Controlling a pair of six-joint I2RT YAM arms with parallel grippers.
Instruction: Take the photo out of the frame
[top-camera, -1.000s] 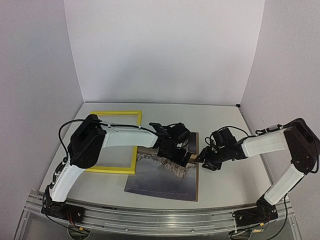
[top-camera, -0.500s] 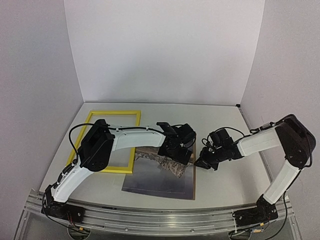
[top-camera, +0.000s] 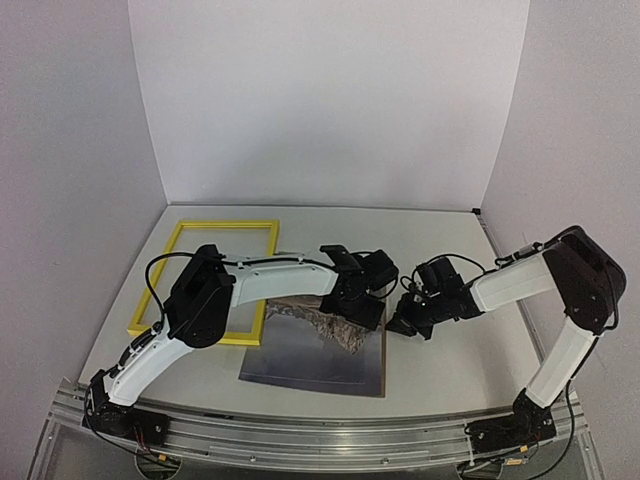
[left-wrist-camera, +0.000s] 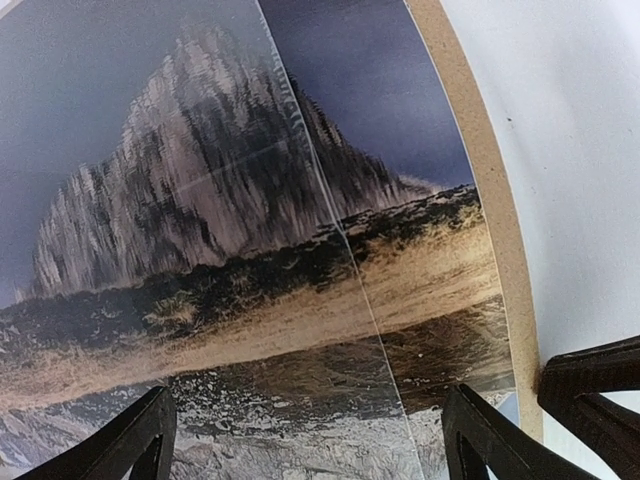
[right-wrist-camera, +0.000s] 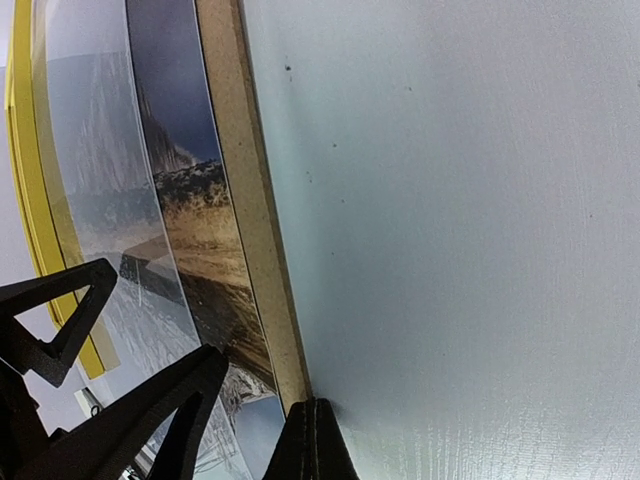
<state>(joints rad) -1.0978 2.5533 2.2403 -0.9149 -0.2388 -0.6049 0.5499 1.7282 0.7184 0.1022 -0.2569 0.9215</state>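
Observation:
The photo (top-camera: 315, 350), mountains over dark water, lies face up on the brown backing board (top-camera: 387, 350) at the table's middle. It is outside the yellow frame (top-camera: 205, 228), which lies empty to its left. My left gripper (top-camera: 352, 305) hovers open low over the photo's far part. In the left wrist view the photo (left-wrist-camera: 250, 200) fills the picture between the open fingers (left-wrist-camera: 135, 440). My right gripper (top-camera: 405, 322) is shut and empty. Its tip (right-wrist-camera: 315, 415) rests on the table against the backing board's right edge (right-wrist-camera: 245, 220).
A thin straight line, like the edge of a clear sheet (left-wrist-camera: 320, 200), crosses the photo. The white table (top-camera: 450, 350) runs on to the right of the board. White walls close the back and both sides. A metal rail (top-camera: 320, 440) runs along the near edge.
The photo and its board have slid a little to the left. My right gripper followed their right edge leftward. My left arm has reached further right over the photo.

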